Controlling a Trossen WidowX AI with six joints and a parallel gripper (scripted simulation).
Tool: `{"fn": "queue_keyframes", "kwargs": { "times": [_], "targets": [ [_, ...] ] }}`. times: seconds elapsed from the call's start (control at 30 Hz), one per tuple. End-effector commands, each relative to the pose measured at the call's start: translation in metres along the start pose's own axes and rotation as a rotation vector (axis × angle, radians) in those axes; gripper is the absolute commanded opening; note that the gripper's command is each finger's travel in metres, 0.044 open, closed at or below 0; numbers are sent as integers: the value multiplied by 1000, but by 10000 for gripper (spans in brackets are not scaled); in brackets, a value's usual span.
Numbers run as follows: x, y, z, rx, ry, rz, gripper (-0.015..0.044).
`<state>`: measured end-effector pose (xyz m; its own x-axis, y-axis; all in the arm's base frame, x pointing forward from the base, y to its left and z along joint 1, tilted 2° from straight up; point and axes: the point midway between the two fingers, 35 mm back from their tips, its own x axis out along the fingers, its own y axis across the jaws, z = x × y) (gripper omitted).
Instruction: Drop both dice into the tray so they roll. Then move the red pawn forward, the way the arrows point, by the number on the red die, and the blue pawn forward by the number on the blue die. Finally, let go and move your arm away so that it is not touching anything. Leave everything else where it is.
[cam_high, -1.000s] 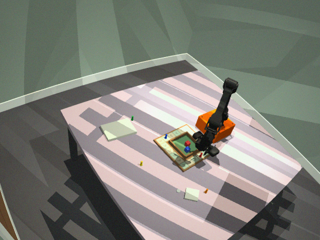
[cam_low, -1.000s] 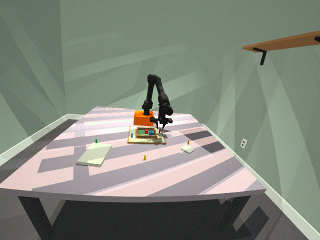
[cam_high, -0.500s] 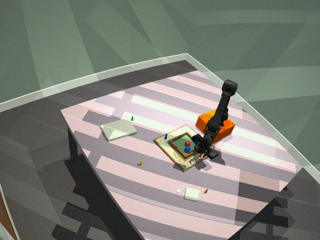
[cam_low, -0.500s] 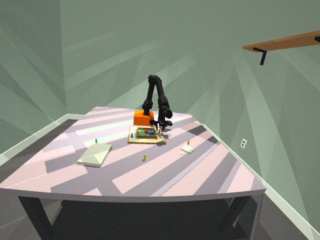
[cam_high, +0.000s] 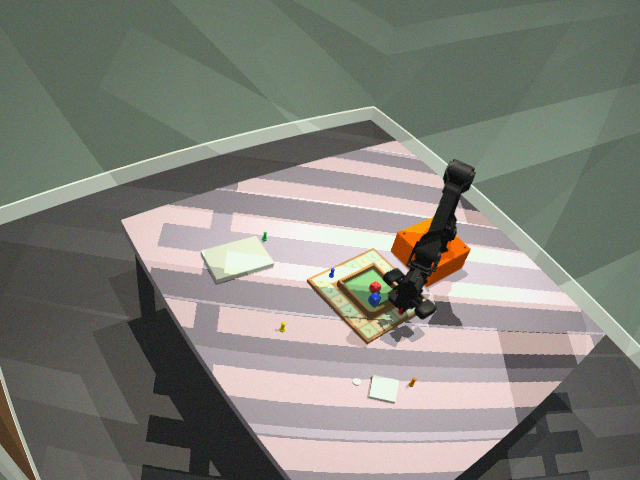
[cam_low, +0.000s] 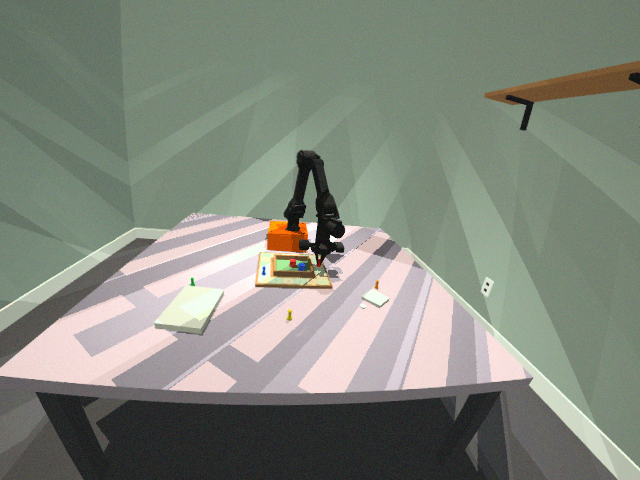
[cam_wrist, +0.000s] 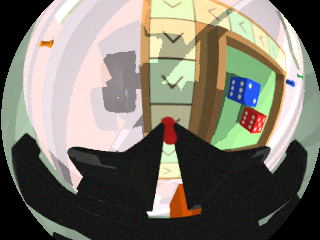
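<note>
My gripper (cam_high: 401, 308) (cam_low: 318, 260) (cam_wrist: 168, 127) is shut on the red pawn (cam_high: 400, 311) (cam_low: 318, 263) (cam_wrist: 170, 135), over the board's arrowed squares beside the tray. Whether the pawn's base touches the board I cannot tell. The red die (cam_high: 375, 286) (cam_low: 292, 263) (cam_wrist: 253, 120) and blue die (cam_high: 374, 299) (cam_low: 301, 267) (cam_wrist: 244, 91) lie close together inside the brown-rimmed green tray (cam_high: 353, 301) (cam_wrist: 216, 85). White pips show on both in the wrist view; I cannot surely tell the top numbers. The blue pawn (cam_high: 331, 272) (cam_low: 263, 270) (cam_wrist: 290, 82) stands on a side square of the board (cam_high: 348, 310) (cam_low: 279, 283).
A green pawn (cam_high: 264, 236) (cam_low: 192, 281) stands by a large pale slab (cam_high: 237, 258) (cam_low: 191, 308). A yellow pawn (cam_high: 282, 327) (cam_low: 289, 315) stands apart. An orange pawn (cam_high: 412, 382) (cam_low: 376, 284) (cam_wrist: 46, 44) stands near a small pale square (cam_high: 384, 389) (cam_low: 375, 297) and a white disc (cam_high: 356, 381) (cam_low: 362, 306).
</note>
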<state>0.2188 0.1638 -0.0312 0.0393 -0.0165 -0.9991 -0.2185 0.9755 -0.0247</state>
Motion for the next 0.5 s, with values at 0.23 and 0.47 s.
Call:
{"fn": "queue_keyframes", "kwargs": {
  "times": [0.23,0.47],
  "targets": [
    [-54,2,7,2,-1,2,0],
    [-108,-1,3,2,-1,2,0]
  ]
}}
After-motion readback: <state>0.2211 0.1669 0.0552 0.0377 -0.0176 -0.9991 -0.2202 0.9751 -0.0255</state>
